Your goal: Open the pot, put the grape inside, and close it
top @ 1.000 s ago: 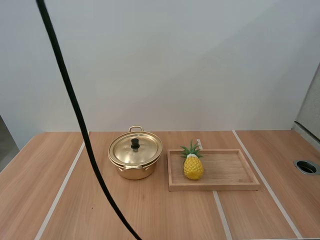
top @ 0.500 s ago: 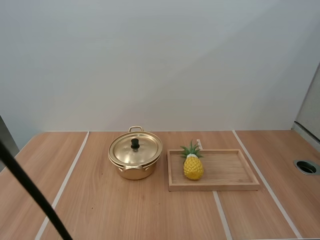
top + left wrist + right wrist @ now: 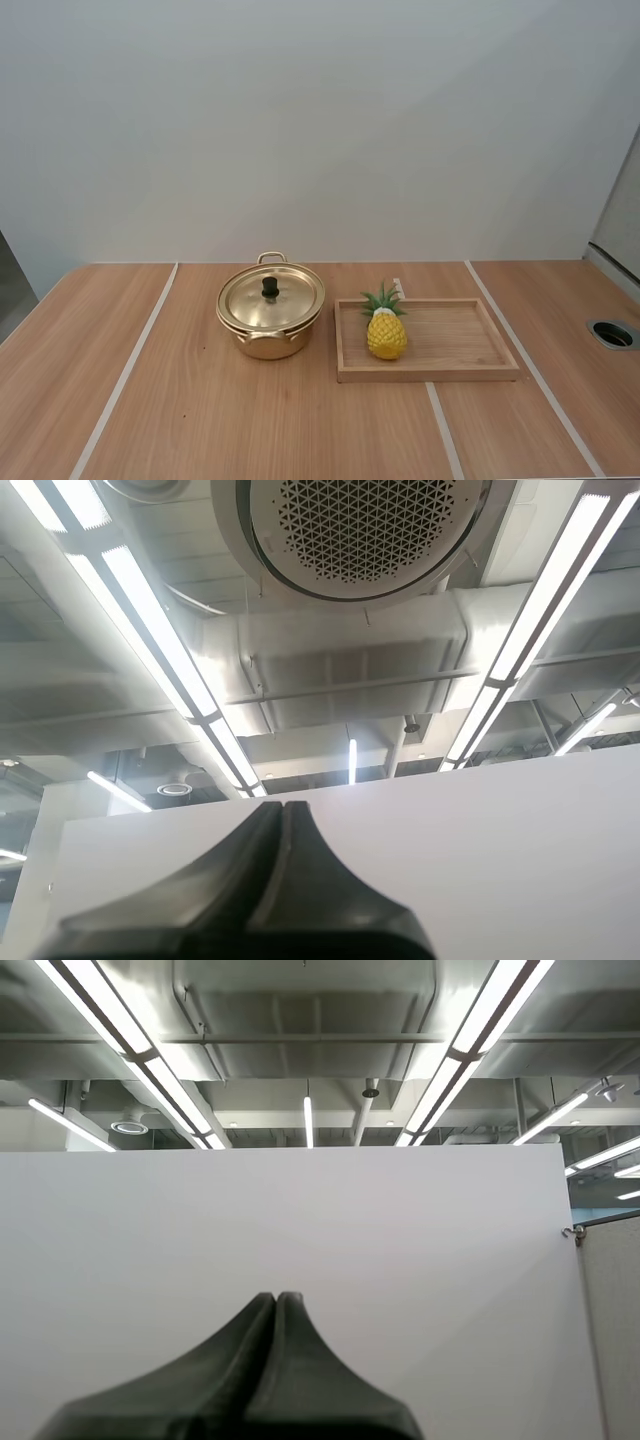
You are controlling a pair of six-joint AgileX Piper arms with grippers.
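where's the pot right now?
High view: the pot, lid on, stands on the table a little left of centre, just beside the left end of the wooden tray that holds a pineapple.

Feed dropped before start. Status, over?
Shut, empty: left gripper, right gripper. Closed pot, lid on. Beside it, apart: pineapple in wooden tray. Nothing atop lid.

Pot [image 3: 268, 346] glossy gold metal; lid [image 3: 288, 300] same; tray [image 3: 428, 374] matt pale wood; table [image 3: 200, 420] smooth wood-grain.
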